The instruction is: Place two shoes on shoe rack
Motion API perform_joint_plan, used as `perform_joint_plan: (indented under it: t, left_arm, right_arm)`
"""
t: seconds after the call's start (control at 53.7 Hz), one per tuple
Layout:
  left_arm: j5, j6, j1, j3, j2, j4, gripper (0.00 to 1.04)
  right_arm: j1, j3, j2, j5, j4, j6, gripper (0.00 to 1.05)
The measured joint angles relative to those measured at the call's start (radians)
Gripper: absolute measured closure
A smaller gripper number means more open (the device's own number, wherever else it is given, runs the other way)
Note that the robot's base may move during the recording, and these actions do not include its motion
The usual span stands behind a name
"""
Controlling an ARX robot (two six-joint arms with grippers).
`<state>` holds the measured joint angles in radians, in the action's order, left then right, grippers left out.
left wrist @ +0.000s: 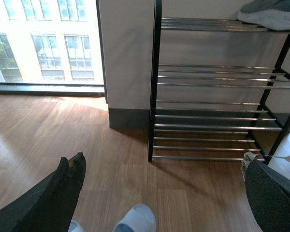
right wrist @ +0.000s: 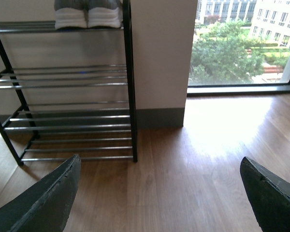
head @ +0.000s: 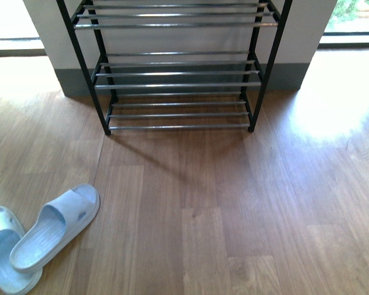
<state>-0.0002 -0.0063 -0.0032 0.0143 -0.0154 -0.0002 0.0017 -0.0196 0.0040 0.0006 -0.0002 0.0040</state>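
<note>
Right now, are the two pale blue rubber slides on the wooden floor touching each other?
Touching. The front view shows one pale blue slide overlapping the edge of the other slide, with no floor between them.

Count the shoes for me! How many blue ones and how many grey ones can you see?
Pale blue slides: 2, on the floor
Grey sneakers: 2, on the shoe rack
Total: 4 shoes

A lived-in room, likely a home or flat: wood-plank floor (head: pixel 234 203), shoe rack (head: pixel 178 85) against a white wall (right wrist: pixel 159 48), pale blue slides (head: pixel 55 224) lying about, low windows (left wrist: pixel 43 43) overlooking trees (right wrist: pixel 222 53) and buildings (right wrist: pixel 275 19)
</note>
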Motion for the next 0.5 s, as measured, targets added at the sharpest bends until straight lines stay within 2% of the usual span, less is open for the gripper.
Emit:
perform_joint_plan:
  t: [0.503]
  left_arm:
    - [0.0,0.0,0.0,0.0,0.0,0.0,0.09]
  right_arm:
    - [0.0,0.0,0.0,-0.001,0.0,0.0,0.09]
